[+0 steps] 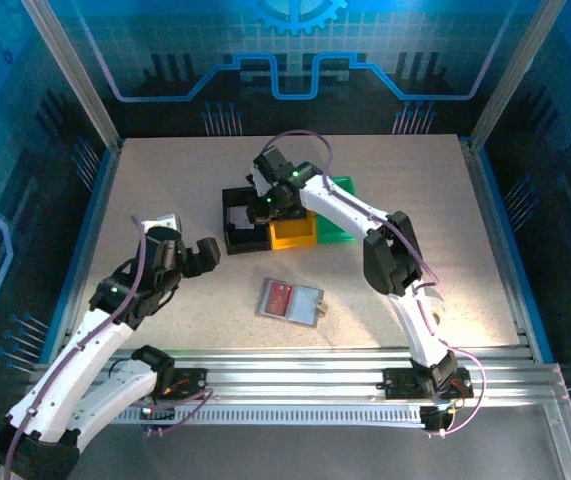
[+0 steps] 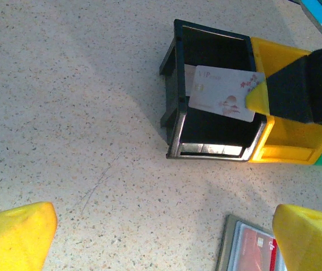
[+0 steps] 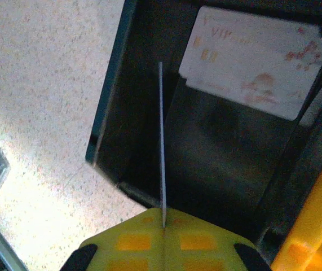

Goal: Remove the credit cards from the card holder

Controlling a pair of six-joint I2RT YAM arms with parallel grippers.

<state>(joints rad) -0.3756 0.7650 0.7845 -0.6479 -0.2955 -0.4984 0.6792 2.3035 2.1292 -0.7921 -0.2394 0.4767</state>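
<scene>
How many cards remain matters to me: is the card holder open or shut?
Open: the card holder lies spread flat, a red card showing inside.

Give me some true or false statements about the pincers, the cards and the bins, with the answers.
1. The left pincer is open and empty. True.
2. The card holder lies in the yellow bin. False: it lies on the bare table.
3. A white VIP card rests in the black bin. True.
4. The right pincer is open. False: it is shut on a thin card, seen edge-on above the black bin.
5. A red card shows in the card holder. True.
</scene>
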